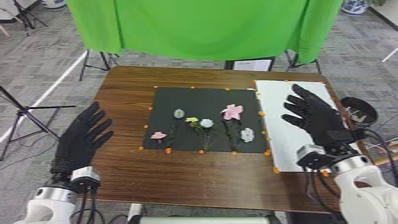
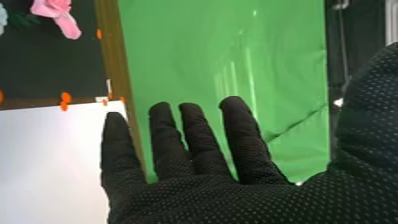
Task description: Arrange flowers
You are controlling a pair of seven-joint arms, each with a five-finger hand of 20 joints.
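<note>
Right hand (image 2: 222,202) hangs wide and empty over the white sheet (image 1: 277,120), likely readying for a pick; the pink flower (image 1: 232,112) would need a gentle pinch.

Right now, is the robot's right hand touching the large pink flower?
Apart: the head view shows black mat and white sheet between the right hand and that flower.

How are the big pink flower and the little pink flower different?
The big pink flower has a much larger bloom than the little pink flower. The big one lies farther from the robot, while the little one lies closer, near the left edge of the dark mat. Both are pink, and both lie on that mat.
</note>
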